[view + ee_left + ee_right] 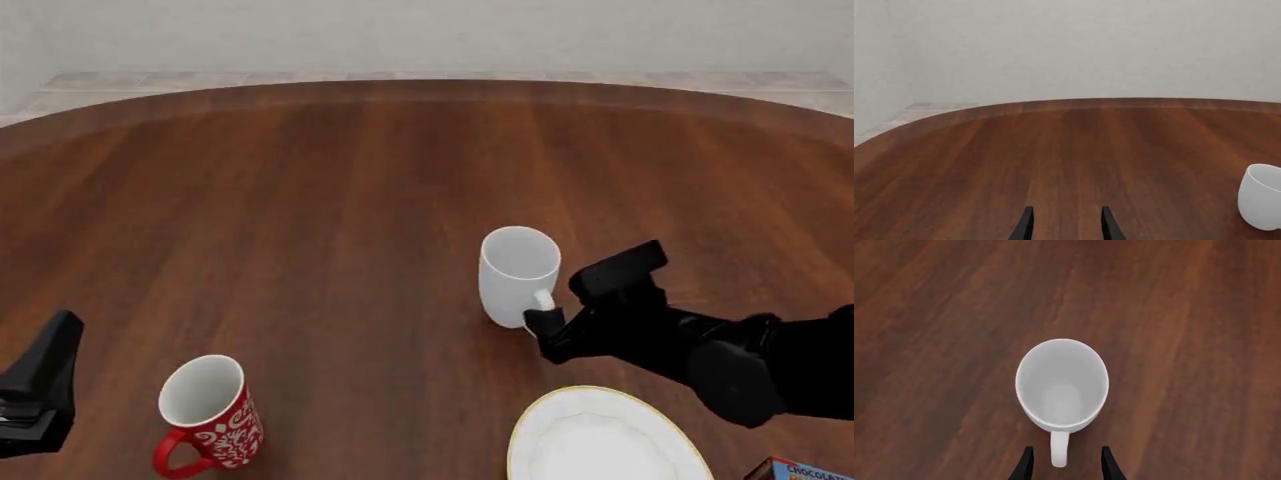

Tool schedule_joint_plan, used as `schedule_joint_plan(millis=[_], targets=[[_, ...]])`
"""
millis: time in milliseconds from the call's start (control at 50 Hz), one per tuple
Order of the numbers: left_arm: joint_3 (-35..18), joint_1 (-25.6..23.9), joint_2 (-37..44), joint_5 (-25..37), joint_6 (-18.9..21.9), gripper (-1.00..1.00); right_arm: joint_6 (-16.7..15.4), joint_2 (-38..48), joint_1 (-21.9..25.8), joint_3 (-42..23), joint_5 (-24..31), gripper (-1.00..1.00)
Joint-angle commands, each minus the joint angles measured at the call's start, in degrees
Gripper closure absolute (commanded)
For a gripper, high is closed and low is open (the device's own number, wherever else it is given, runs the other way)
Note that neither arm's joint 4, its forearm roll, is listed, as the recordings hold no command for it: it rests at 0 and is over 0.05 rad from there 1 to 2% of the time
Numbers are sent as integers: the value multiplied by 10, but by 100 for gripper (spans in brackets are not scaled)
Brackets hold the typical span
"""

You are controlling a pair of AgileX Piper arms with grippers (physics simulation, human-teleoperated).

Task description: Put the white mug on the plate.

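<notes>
One mug (1062,385), rigid glossy ceramic, likely slippery and breakable; grasp at handle, now between right gripper (1062,465) fingers, parted.

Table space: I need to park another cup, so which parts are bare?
The whole far table beyond the white mug is bare, as is the stretch between it and the red mug. The near right is crowded: right gripper, plate, chocolate box.

- Light was bright, even and diffuse, with no evident source.
- The white mug (518,272) cast only a faint, soft shadow on the table (334,200).
- Renders were sharp throughout, with no blur, glare or visible edge distortion.
</notes>
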Motion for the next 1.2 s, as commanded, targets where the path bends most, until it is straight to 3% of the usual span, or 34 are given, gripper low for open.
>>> schedule_joint_plan(millis=[20,560,580,1200], targets=[[0,0,1,-1,0,-100,2,32,3,-9,-15,-100],[-1,0,3,-3,0,-100,14,71,11,-13,-39,-100],[-1,0,4,-3,0,-100,14,70,12,-13,-38,100],[-1,0,3,-3,0,-100,3,5,16,-2,5,100]])
